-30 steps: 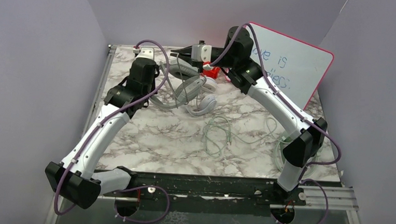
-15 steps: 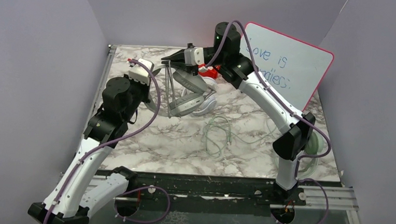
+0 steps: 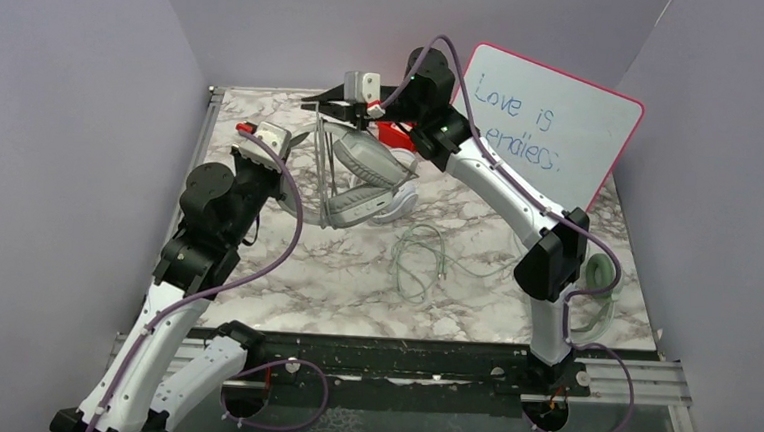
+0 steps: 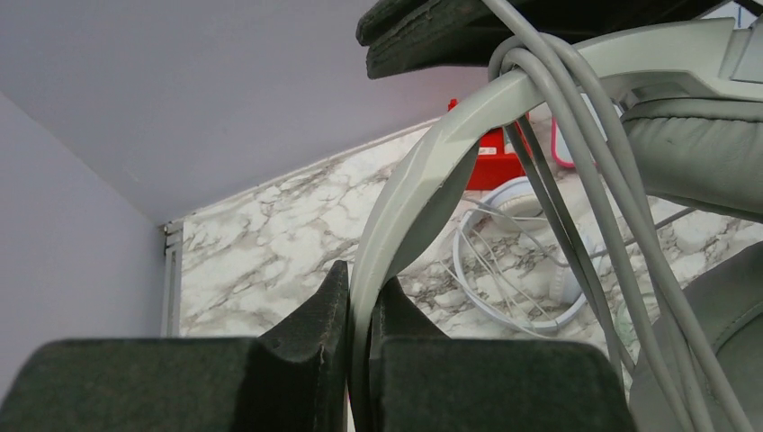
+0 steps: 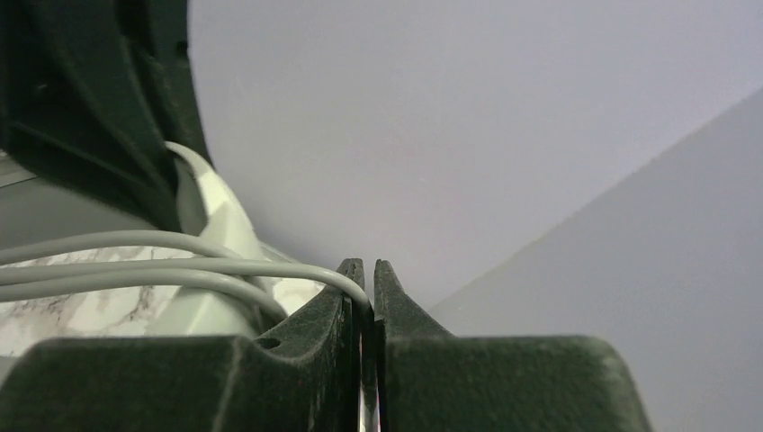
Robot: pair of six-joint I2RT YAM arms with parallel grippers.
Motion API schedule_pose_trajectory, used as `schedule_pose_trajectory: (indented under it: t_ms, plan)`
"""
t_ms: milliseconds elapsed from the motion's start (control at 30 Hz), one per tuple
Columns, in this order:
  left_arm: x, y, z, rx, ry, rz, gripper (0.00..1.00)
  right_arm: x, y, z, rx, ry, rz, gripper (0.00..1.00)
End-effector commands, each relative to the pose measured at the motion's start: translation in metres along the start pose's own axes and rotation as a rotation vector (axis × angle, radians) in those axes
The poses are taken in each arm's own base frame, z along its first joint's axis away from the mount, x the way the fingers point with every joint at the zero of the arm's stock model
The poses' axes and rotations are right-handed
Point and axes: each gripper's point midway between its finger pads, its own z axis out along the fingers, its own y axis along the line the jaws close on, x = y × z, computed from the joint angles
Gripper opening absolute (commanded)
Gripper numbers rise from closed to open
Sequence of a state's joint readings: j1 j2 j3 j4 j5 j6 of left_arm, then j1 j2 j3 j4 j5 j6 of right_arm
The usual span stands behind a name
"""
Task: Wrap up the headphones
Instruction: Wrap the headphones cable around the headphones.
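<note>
A grey-green pair of headphones (image 3: 358, 180) hangs lifted over the back of the table. My left gripper (image 3: 297, 153) is shut on its headband (image 4: 405, 189). The thin cable (image 4: 558, 117) is looped several times round the band. My right gripper (image 3: 312, 105) is just above, shut on that cable (image 5: 180, 270); its dark fingers (image 4: 432, 36) show at the top of the left wrist view. A white pair (image 3: 400, 201) lies on the marble behind the held pair, and also shows in the left wrist view (image 4: 513, 270). A pale mint pair (image 3: 606, 280) lies at the right, partly behind the right arm.
A loose pale cable (image 3: 420, 260) lies coiled mid-table. A red object (image 3: 395, 134) sits at the back. A pink-rimmed whiteboard (image 3: 554, 126) leans at the back right. Purple walls enclose the marble table (image 3: 304, 271) on three sides.
My left arm has risen with the headband. My right gripper has moved left with the cable, and the headphones have swung left with them.
</note>
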State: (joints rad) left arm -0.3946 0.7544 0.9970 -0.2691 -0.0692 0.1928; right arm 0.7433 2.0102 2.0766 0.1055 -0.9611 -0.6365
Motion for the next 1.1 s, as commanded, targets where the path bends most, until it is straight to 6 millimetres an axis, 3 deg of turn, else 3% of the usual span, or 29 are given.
schedule_pose_trajectory:
  t_ms: [0, 233, 533, 600, 700, 800, 867, 933, 1067]
  plan:
    - [-0.026, -0.023, -0.011, 0.13, -0.091, -0.003, 0.0, -0.013, -0.079, -0.024, 0.327, 0.058, -0.079, 0.11]
    - [-0.039, -0.021, -0.022, 0.122, -0.13, -0.058, 0.0, -0.004, -0.092, -0.042, 0.394, 0.053, -0.034, 0.06]
    - [-0.103, -0.015, -0.053, 0.135, -0.301, -0.146, 0.0, 0.005, -0.09, -0.046, 0.35, -0.051, 0.051, 0.06]
    - [-0.109, -0.013, -0.056, 0.132, -0.311, -0.138, 0.0, 0.001, -0.087, -0.049, 0.332, -0.08, 0.082, 0.12]
    - [-0.111, -0.007, -0.058, 0.107, -0.318, -0.124, 0.0, -0.001, -0.08, -0.053, 0.292, -0.08, 0.101, 0.13]
    - [-0.113, -0.008, -0.059, 0.11, -0.32, -0.11, 0.0, 0.002, -0.068, -0.057, 0.219, -0.068, 0.113, 0.02]
    - [-0.113, -0.009, -0.059, 0.116, -0.32, -0.107, 0.0, 0.002, -0.059, -0.058, 0.153, -0.068, 0.134, 0.0]
    - [-0.115, -0.008, -0.059, 0.117, -0.323, -0.112, 0.0, 0.003, -0.054, -0.059, 0.134, -0.07, 0.158, 0.17]
    - [-0.125, -0.013, -0.062, 0.148, -0.355, -0.142, 0.0, 0.013, -0.045, -0.056, 0.1, -0.068, 0.211, 0.14]
